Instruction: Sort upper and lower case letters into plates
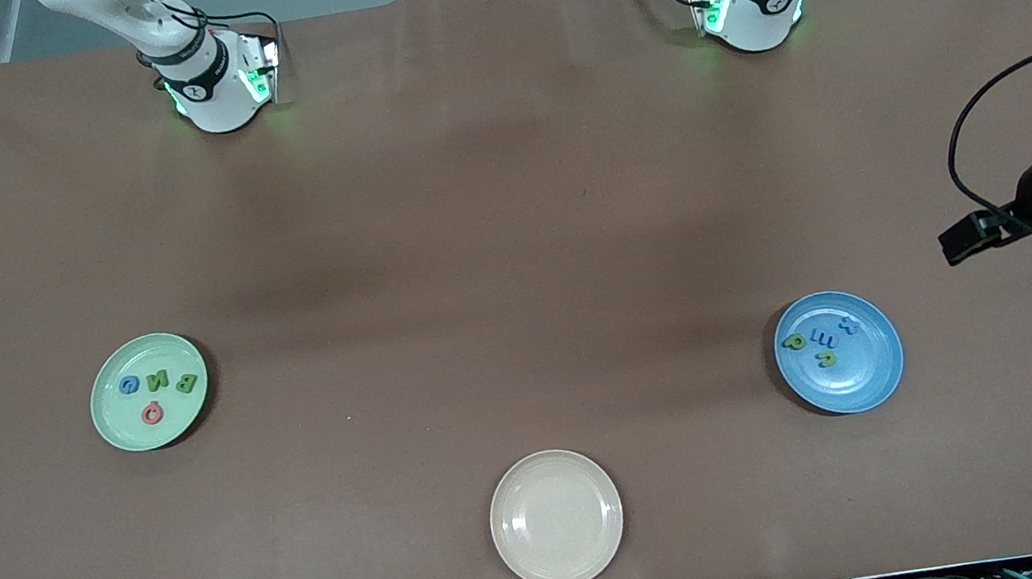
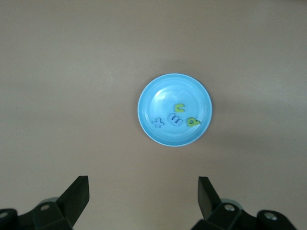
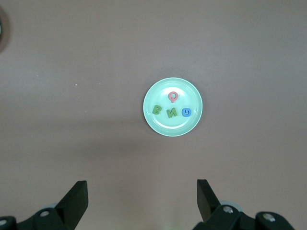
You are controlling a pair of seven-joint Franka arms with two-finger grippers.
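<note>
All eight letters sit sorted, four in the green plate [image 1: 108, 419] toward the right arm's end and four in the blue plate [image 1: 877, 380], light, rigid, pinch-by-edges pieces; left gripper [image 2: 143, 199] and right gripper [image 3: 142, 199] hover empty, fingers spread.

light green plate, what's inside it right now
Four letters lie in the light green plate: a blue one, two green ones, and a red one nearer the front camera. Nothing covers them.
</note>
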